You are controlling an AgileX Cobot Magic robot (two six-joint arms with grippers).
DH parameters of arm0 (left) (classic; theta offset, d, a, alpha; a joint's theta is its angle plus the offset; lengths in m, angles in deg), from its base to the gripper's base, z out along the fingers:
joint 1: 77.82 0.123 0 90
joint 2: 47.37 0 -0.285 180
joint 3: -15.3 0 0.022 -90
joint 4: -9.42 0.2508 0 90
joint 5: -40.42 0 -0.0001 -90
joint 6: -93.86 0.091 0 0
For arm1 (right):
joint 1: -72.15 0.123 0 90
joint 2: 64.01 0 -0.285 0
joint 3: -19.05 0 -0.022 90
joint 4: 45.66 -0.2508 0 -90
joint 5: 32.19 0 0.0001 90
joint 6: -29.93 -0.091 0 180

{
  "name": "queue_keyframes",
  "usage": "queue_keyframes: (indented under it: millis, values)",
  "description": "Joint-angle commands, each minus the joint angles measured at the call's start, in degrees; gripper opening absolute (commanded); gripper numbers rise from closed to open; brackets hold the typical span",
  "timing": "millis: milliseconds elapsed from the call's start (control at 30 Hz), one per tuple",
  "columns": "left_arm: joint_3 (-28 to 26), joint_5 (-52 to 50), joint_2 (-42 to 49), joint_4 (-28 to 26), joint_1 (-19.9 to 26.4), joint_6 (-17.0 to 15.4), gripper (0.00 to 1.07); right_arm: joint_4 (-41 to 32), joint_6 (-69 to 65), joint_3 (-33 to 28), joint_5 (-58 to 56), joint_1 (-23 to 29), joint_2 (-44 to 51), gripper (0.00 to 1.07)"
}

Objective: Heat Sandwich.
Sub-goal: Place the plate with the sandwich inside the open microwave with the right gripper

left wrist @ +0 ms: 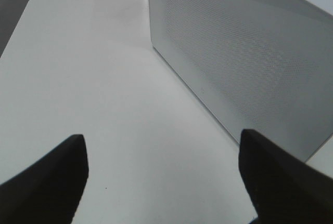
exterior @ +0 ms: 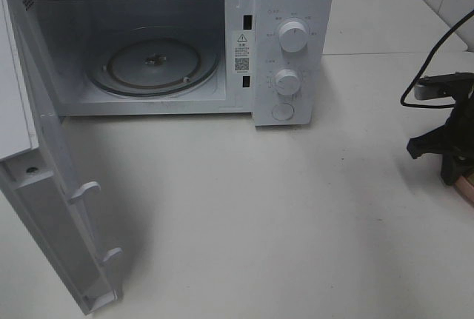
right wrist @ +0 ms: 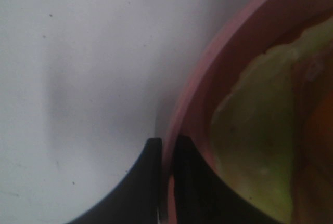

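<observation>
Right of microwave, plate (sandwich, seemingly)

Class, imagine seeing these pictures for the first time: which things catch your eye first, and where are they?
The white microwave stands at the back of the table, its door hanging wide open on the left and the glass turntable in plain view inside. At the far right, the right gripper is pinched on the rim of a pink plate carrying the sandwich, its greenish filling showing.
</observation>
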Motion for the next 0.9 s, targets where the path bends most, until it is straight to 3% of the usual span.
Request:
queue_keyframes:
  millis: [33,500,900]
  values:
    - [0.06,-0.11,0.23,-0.17,-0.17,-0.29,0.76,0.34,-0.34,-0.63,-1.95,-0.17,1.38,0.00]
    - [0.06,-0.11,0.23,-0.17,-0.17,-0.29,0.76,2.98,-0.34,-0.63,-6.99,1.26,10.37,0.00]
    - [0.06,-0.11,0.23,-0.17,-0.17,-0.29,0.76,7.79,-1.83,-0.63,-13.18,8.31,16.84,0.00]
